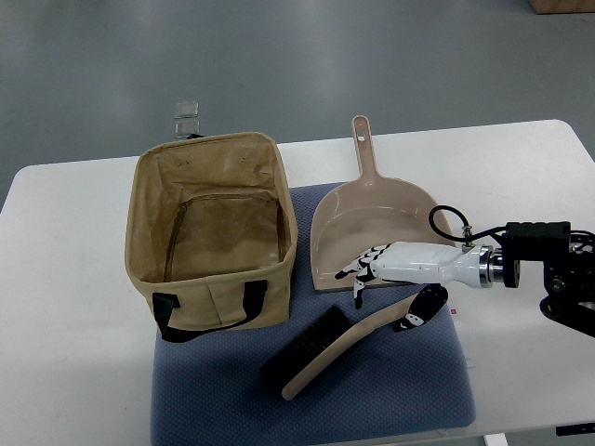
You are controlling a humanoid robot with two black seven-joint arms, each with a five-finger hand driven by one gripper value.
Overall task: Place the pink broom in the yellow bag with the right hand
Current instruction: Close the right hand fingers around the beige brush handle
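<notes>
A white rectangular table (521, 167) is seen from above, with a blue-grey padded mat (390, 390) laid on its near part. On the mat's left portion an open tan fabric bag with black carrying straps (212, 232) stands upright, its interior bare and its zipped inner pocket visible on the floor of the bag. Just right of the bag a pale pink plastic dustpan (372, 223) lies flat, its handle pointing away from the robot. In front of the dustpan, on the mat, the small pink hand broom with black bristles (335, 351) lies at a slant, bristle end toward the bag and its handle tip rising to the right. The right hand (390, 279), white with black joints, is reached in from the right edge and is held over the near edge of the dustpan; its fingers are loosely extended and nothing is grasped, while the thumb (418, 311) is lowered beside the broom's handle tip, contact not being discernible. A small clear object (187, 119) is visible behind the bag.
</notes>
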